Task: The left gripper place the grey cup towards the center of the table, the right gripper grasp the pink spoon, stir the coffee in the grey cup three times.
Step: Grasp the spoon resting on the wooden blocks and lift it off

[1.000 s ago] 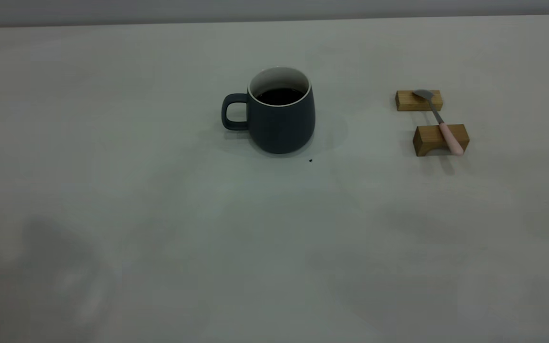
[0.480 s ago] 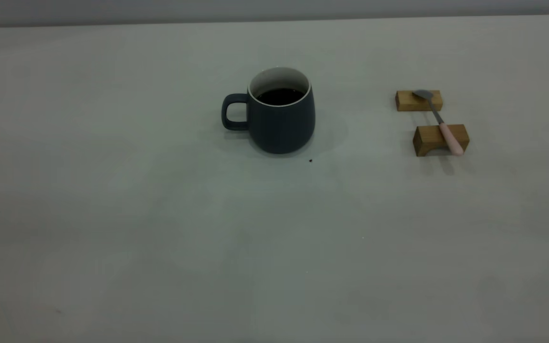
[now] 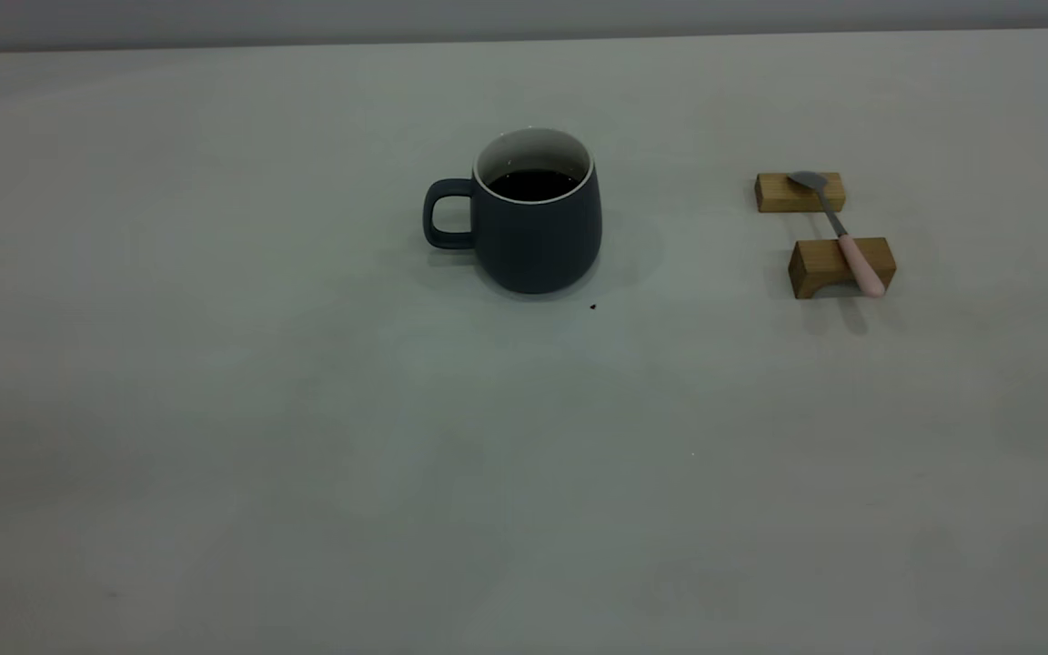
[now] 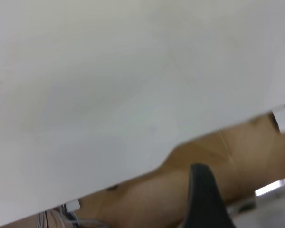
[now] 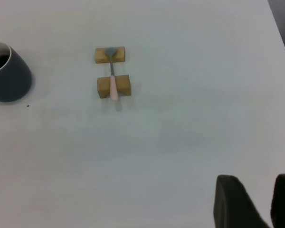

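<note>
The grey cup (image 3: 538,238) stands upright near the middle of the table (image 3: 306,473), its handle pointing left. Dark coffee (image 3: 534,185) fills it below the white rim. The pink spoon (image 3: 844,241) lies across two wooden blocks to the cup's right, bowl on the far block and pink handle on the near one. Neither gripper appears in the exterior view. My right gripper (image 5: 257,187) hovers open and empty over bare table, well away from the spoon (image 5: 112,81) and the cup (image 5: 8,78). Only a black part of my left gripper (image 4: 206,199) shows, beyond the table's edge.
The far wooden block (image 3: 800,193) and the near one (image 3: 841,267) stand apart in line. A tiny dark speck (image 3: 592,307) lies just in front of the cup. Brown floor (image 4: 147,194) shows past the table's edge in the left wrist view.
A blurred dark shadow at the near left of the table one second ago is gone. Cup, spoon and blocks have not moved.
</note>
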